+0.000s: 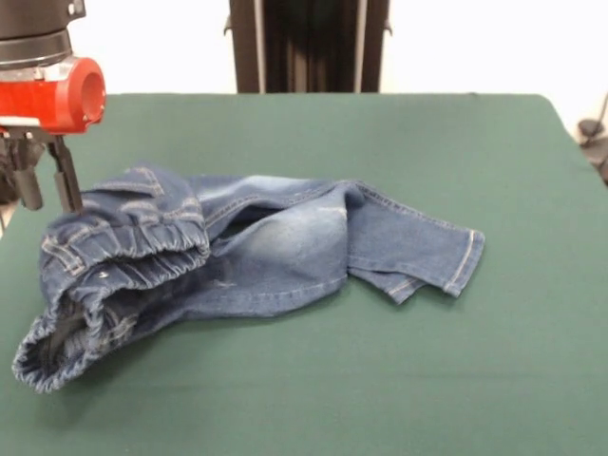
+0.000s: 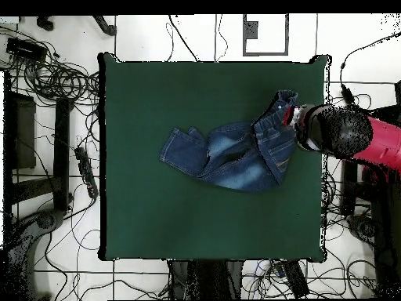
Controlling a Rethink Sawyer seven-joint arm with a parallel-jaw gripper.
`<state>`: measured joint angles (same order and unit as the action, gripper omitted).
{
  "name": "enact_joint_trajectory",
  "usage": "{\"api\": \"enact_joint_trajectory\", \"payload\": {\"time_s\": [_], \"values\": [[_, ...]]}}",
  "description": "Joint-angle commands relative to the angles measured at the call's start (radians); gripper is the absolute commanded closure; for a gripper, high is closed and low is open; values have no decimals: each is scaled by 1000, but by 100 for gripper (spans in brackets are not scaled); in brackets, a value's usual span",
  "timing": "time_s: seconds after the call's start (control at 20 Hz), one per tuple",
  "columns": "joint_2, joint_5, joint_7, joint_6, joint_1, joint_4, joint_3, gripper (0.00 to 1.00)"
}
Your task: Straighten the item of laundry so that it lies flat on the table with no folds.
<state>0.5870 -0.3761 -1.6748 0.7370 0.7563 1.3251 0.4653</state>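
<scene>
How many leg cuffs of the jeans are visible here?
2. One hemmed cuff lies at the front view's right end of the jeans; a second cuff peeks out just beneath it. Folds may hide more of it.

You see the blue denim jeans lying crumpled on the dark green surface. The elasticated waistband is bunched and folded over; the legs lie overlapped, cuffs pointing away from it.
</scene>
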Motion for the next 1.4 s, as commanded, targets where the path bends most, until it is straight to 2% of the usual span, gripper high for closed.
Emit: {"api": "enact_joint_trajectory", "payload": {"time_s": [0.05,0.45,0.65,0.95,1.4], "values": [[25,-29,267,130,-52,-29,123,0],[45,-32,317,181,7,-27,134,0],[69,-45,285,153,8,16,129,0],[146,-37,161,161,-57,89,92,0],[160,-4,-8,198,-175,105,35,0]]}}
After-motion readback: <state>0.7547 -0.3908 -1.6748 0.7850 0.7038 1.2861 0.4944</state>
